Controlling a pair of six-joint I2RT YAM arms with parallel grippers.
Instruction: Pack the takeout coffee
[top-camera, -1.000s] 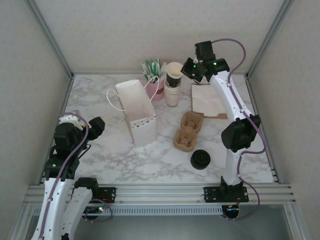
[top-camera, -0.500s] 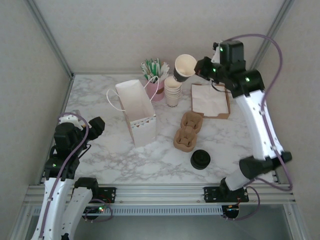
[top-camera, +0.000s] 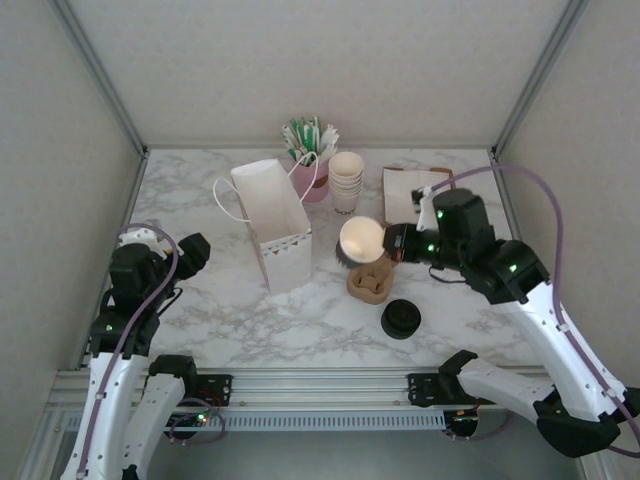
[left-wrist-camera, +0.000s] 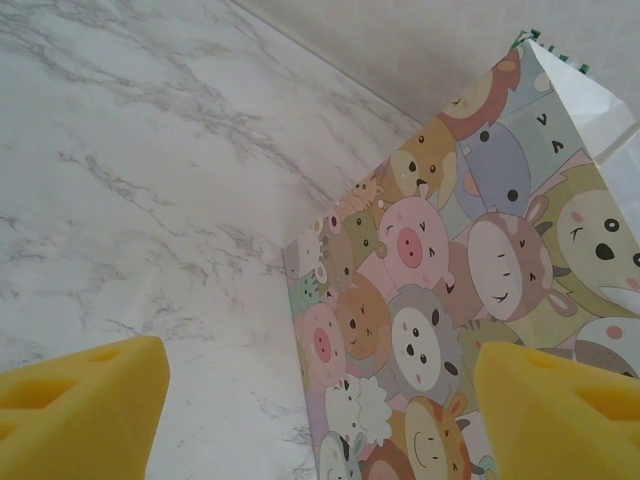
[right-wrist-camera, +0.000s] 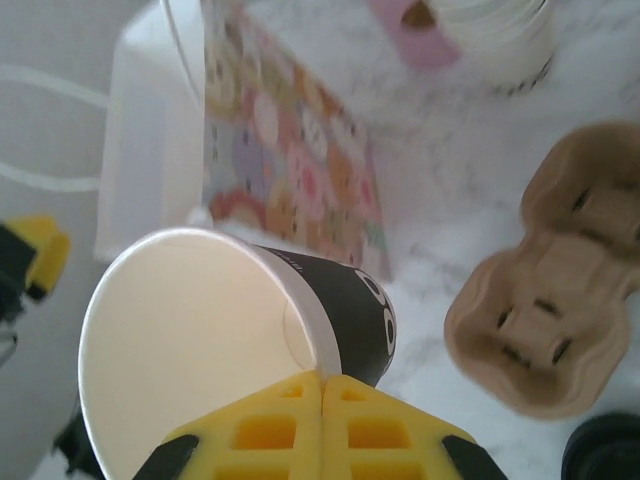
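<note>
My right fingers are pressed together, pinching the rim wall of a lidless paper cup that is cream inside and black with print outside. The right gripper holds it tipped, its mouth turned toward the wrist camera. From overhead, that cup hangs over the far end of a brown moulded pulp cup carrier.

Round black plastic lids lie on the white marble table. They are at five o'clock from the carrier, near it but apart, and neither gripper touches them.

At nine o'clock from the held cup a white paper bag stands upright with its mouth open and cartoon animals printed on its side. At twelve o'clock is a stack of lidless cream paper cups, and just beside it at ten o'clock is a pink holder of green-and-white sticks. At two o'clock lies a pile of white napkins.

My left fingers stand wide apart with nothing between them. The left gripper sits at nine o'clock from the bag, facing its printed side.
</note>
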